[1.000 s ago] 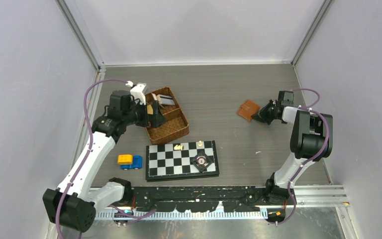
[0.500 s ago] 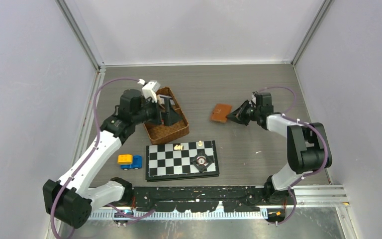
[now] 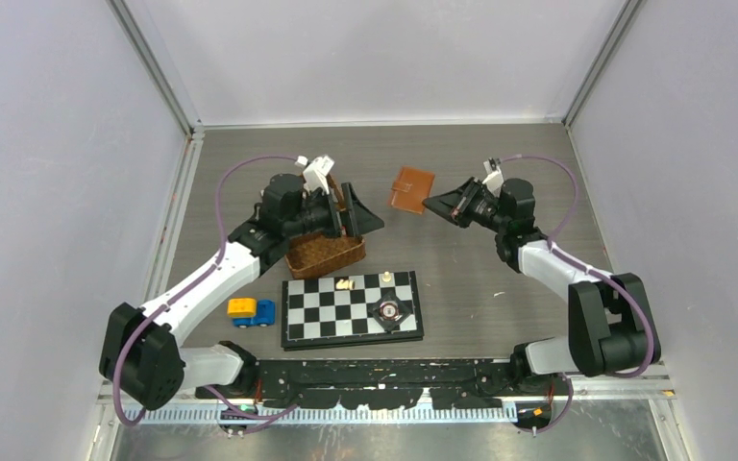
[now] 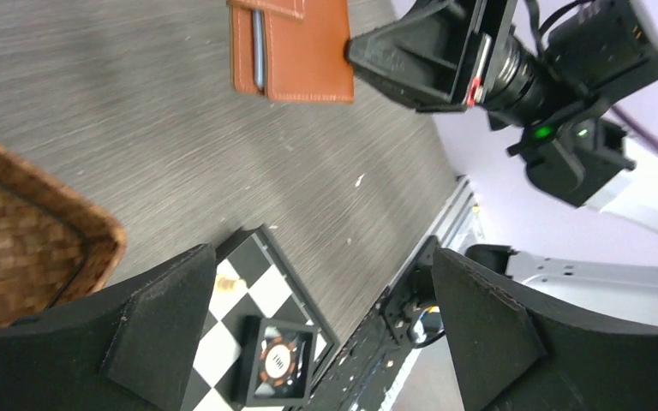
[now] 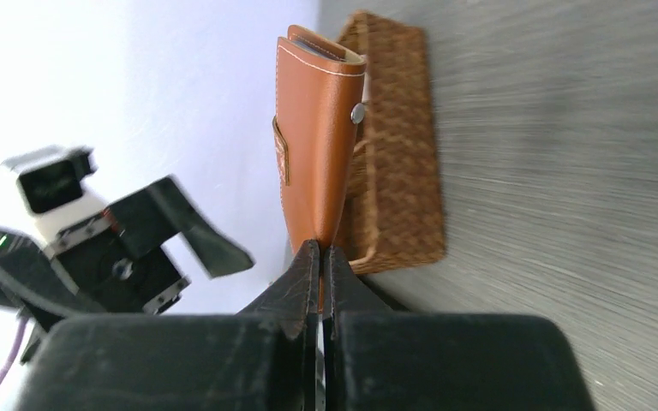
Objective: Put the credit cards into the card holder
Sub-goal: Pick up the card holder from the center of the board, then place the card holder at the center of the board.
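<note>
My right gripper [image 3: 432, 204] is shut on the edge of the tan-brown card holder [image 3: 411, 190] and holds it above the table. In the right wrist view the card holder [image 5: 319, 163] stands edge-on above my shut fingertips [image 5: 320, 257]. In the left wrist view the card holder [image 4: 296, 53] shows a pale card edge in its fold. My left gripper [image 3: 370, 219] is open and empty, held to the right of the wicker basket [image 3: 325, 254] and pointing at the card holder. No loose credit cards show.
A chessboard [image 3: 351, 305] with a poker chip in a black box [image 3: 388, 312] and small pale pieces lies at the front centre. A yellow and blue toy [image 3: 251, 310] lies to its left. Metal frame posts stand at the back corners.
My right gripper has carried the card holder leftward and up. My left gripper has swung right from over the basket toward the middle.
</note>
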`<action>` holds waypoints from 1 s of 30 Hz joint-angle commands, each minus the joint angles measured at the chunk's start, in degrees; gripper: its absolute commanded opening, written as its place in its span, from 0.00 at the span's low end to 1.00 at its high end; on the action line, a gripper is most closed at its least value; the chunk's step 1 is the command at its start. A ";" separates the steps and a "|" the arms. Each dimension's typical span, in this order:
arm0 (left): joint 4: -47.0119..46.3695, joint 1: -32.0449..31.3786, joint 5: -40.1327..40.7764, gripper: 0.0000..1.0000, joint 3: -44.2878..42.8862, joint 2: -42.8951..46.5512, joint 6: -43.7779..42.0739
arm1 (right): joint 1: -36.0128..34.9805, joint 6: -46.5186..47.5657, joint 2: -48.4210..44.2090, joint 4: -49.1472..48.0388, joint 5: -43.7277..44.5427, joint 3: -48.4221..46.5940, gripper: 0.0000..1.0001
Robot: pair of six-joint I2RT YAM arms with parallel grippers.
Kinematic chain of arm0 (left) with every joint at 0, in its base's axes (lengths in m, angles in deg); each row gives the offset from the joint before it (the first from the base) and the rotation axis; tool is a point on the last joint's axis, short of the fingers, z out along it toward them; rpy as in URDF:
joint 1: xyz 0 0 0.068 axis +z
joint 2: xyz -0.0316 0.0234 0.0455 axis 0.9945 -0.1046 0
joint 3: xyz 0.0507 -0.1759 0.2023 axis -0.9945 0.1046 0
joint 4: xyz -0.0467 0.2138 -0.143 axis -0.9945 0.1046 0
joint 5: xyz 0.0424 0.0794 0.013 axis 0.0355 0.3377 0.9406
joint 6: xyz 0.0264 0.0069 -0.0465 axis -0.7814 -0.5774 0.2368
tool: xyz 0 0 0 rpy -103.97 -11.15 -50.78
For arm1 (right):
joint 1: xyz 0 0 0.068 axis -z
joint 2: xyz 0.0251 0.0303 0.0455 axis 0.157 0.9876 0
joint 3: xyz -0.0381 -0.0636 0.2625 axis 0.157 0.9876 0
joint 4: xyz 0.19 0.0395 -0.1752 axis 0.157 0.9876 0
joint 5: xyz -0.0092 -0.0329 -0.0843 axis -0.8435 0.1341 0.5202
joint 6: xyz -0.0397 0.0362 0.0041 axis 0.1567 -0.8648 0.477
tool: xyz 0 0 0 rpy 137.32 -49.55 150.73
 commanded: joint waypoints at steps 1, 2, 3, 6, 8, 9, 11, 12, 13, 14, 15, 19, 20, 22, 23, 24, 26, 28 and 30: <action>-12.47 0.03 -3.86 1.00 0.58 -1.52 6.71 | -1.94 -4.06 -4.39 -16.55 -6.39 1.51 0.00; -13.62 0.03 -4.28 1.00 0.67 -1.95 7.44 | -2.29 -4.88 -4.92 -19.22 -7.06 1.74 0.01; -14.79 0.07 -4.71 1.00 0.75 -2.52 8.33 | -2.68 -5.36 -5.30 -20.50 -7.81 1.79 0.01; -17.83 -0.06 -5.92 1.00 0.82 -3.62 10.40 | -3.78 -5.69 -6.12 -22.39 -9.76 1.70 0.01; -18.64 -0.43 -6.23 1.00 0.58 -3.99 10.81 | -4.51 -5.74 -6.58 -23.36 -10.42 1.98 0.01; -18.67 -0.62 -6.24 1.00 0.45 -4.02 10.74 | -4.83 -5.83 -6.72 -23.69 -10.62 2.09 0.00; -18.67 -0.97 -6.27 0.93 0.21 -4.26 10.50 | -5.35 -5.95 -6.82 -24.18 -10.99 2.29 0.01; -18.67 -1.16 -6.36 0.84 0.16 -4.41 10.35 | -5.53 -5.96 -6.90 -24.47 -11.15 2.36 0.00; -18.66 -1.27 -6.37 0.72 0.08 -4.59 10.16 | -5.63 -5.96 -6.92 -24.53 -11.33 2.32 0.00; -18.67 -1.28 -6.41 0.61 -0.01 -4.76 10.05 | -5.72 -5.82 -6.83 -24.50 -11.50 2.32 0.00; -18.67 -1.36 -6.41 0.54 -0.08 -4.96 10.03 | -5.79 -5.69 -6.71 -24.46 -11.70 2.36 0.01; -18.18 -1.71 -6.14 0.05 -0.96 -5.13 8.57 | -5.76 -5.09 -6.02 -23.68 -11.46 2.53 0.00; -16.23 -1.99 -5.59 0.00 -1.60 -5.05 6.82 | -5.77 -4.97 -5.80 -23.44 -11.21 2.62 0.00; -10.30 -2.77 -3.12 0.00 -4.03 -4.97 1.94 | -5.77 -4.22 -5.44 -21.68 -10.17 2.52 0.01; -6.18 -3.42 -1.08 0.00 -5.64 -4.92 -1.30 | -5.72 -3.19 -5.38 -19.50 -9.11 2.24 0.08; -2.20 -4.49 2.05 0.00 -7.57 -5.03 -5.12 | -5.73 -1.61 -5.40 -15.57 -7.96 1.70 0.20; 6.22 -7.55 10.25 0.00 -11.46 -5.83 -12.05 | -5.67 3.46 -5.85 -7.48 -4.72 0.65 0.43; 12.81 -11.18 19.06 0.00 -15.38 -8.22 -16.96 | -5.59 9.46 -6.38 7.55 3.69 -1.50 0.55; 17.97 -13.47 29.02 0.00 -18.93 -11.12 -19.29 | -5.48 13.66 -5.96 20.82 13.79 -4.19 0.58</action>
